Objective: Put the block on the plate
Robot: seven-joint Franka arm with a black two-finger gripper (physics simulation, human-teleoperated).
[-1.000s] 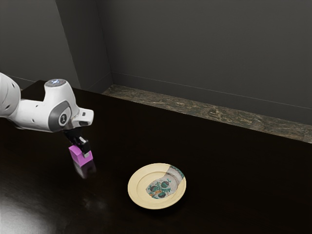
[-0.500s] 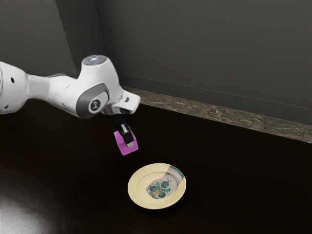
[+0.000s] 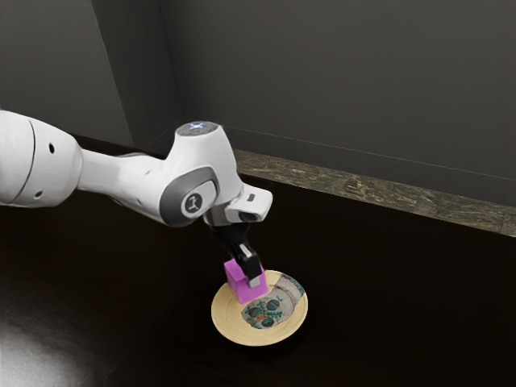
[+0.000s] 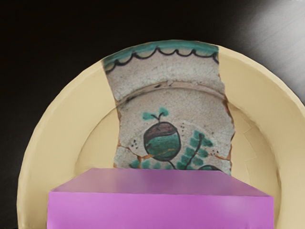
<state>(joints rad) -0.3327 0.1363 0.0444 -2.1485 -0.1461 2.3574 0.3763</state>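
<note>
A black two-finger gripper (image 3: 247, 278) is holding a pink-purple, flat-faced block (image 3: 236, 282) over a round, cream-coloured plate (image 3: 226, 320) with a painted inset. The fingers (image 3: 248, 262) are closing on the block from two sides, and it is sitting between their tips. In the exterior view, one finger is lying across the block's face on the side toward the exterior view's right, and a corner of the block is reaching lower than that fingertip. The other finger is mostly hiding behind the block.

The block is overlapping the part of the plate toward the exterior view's upper left, covering some of the rim and reaching toward the painted middle. Whether it is touching the plate or hanging just above it, I cannot tell. In the wrist view, the block is covering part of the plate, while the inset is showing beyond it, with a teal scalloped border, a round dark fruit and green leaves.

The plate is resting on a glossy black table (image 3: 403, 306). The white arm (image 3: 193, 165) is reaching in from the exterior view's left, its hand leaning above the plate. Beyond the plate and the table's far edge, a brown marbled floor (image 3: 355, 187) is running along a dark grey wall (image 3: 347, 81).
</note>
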